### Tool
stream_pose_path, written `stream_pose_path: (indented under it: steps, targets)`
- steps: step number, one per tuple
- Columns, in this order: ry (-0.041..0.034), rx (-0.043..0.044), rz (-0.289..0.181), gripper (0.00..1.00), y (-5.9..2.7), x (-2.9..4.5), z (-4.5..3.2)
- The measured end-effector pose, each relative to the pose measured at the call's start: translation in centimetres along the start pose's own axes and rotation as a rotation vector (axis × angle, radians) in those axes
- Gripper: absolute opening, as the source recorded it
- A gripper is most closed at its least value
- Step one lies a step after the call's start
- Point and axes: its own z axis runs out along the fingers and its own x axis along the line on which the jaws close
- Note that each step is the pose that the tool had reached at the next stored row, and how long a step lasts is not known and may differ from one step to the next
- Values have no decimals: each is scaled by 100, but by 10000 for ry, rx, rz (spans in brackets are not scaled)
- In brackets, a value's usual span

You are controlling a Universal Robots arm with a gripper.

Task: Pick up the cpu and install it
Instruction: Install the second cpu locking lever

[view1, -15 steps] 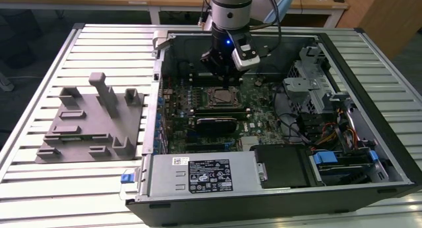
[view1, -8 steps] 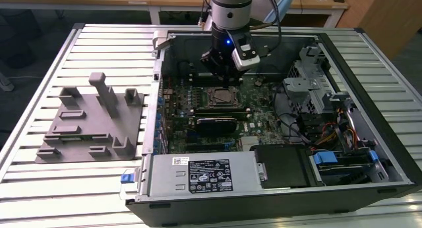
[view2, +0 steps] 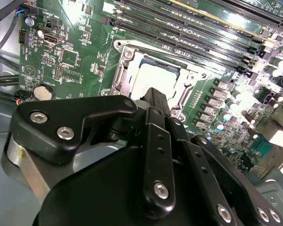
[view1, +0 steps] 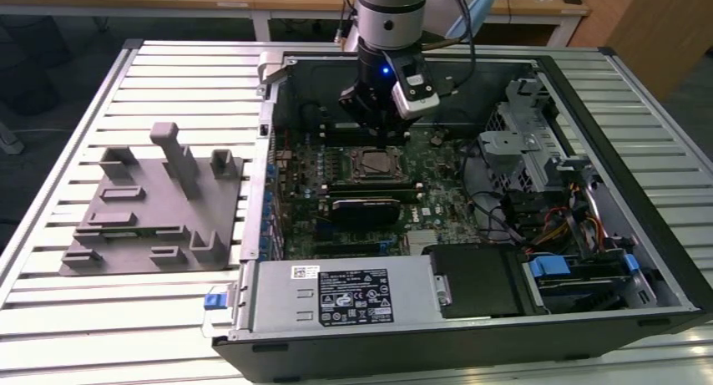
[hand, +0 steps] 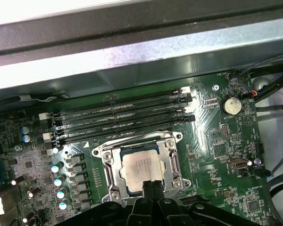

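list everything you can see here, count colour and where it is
cpu: one, silvery, lying in the motherboard's socket frame, at the gripper's tips
motherboard: one, green, on the computer case floor
memory slots: four, black, beside the socket
coin battery: one, silver, on the motherboard
computer case: one, black and grey, open, on the slatted table
power supply: one, grey, at the case's near edge
tray with posts: one, grey, on the exterior view's left
slatted table: one, pale metal
gripper: one, black, over the socket
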Motion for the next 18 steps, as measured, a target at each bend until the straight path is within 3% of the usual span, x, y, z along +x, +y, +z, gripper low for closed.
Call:
stream_pose_path:
  steps: [9, 18]
  targets:
    - [0, 1, 1, 11, -1, -3, -49]
    - [0, 0, 0, 11, -19, -7, -49]
